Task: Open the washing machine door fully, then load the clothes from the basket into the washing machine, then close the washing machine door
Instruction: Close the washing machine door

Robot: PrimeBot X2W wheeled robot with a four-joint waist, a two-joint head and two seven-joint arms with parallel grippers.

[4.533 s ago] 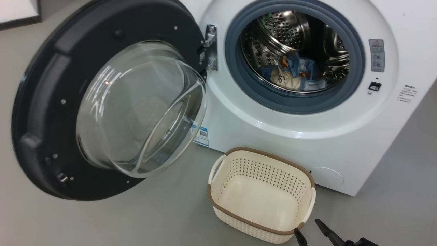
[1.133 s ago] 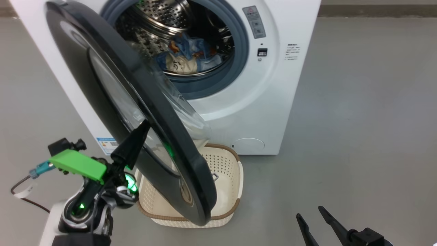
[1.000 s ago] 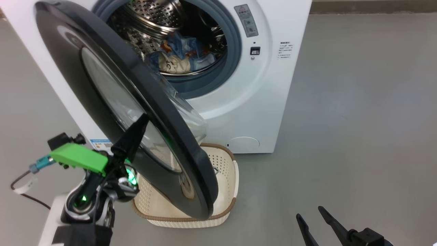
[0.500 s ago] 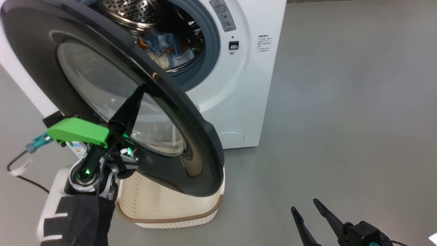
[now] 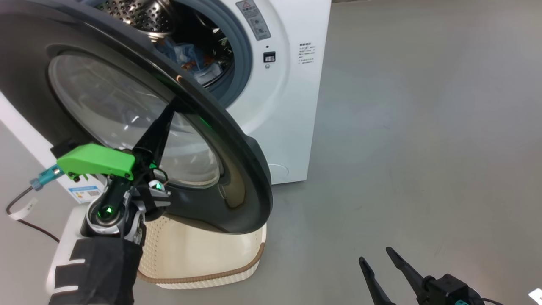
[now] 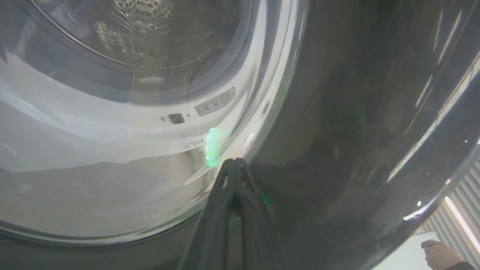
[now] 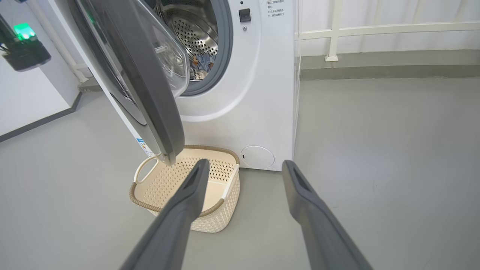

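Head view: the washing machine door [image 5: 241, 178] stands partly open across the front of the washing machine [image 5: 288, 110]. The left gripper [image 5: 168, 112], fingers pressed together, has its tips against the door's outer face at the window edge. The clothes [image 5: 190, 57] lie in the drum. The basket [image 5: 203, 258] sits on the floor below the door. The right gripper [image 5: 374, 255] is spread, holding nothing.

Left wrist view: the tips appear to touch the glossy face, but reflections blur the contact.

Right wrist view: the basket's bare bottom shows beyond the spread fingers.

Smooth grey floor [image 5: 402, 127], running wide to the right. On it at the far left stands the white washing machine [image 5: 288, 106]. Just in front, nearer, the cream basket [image 5: 203, 258] sits flat on the floor.
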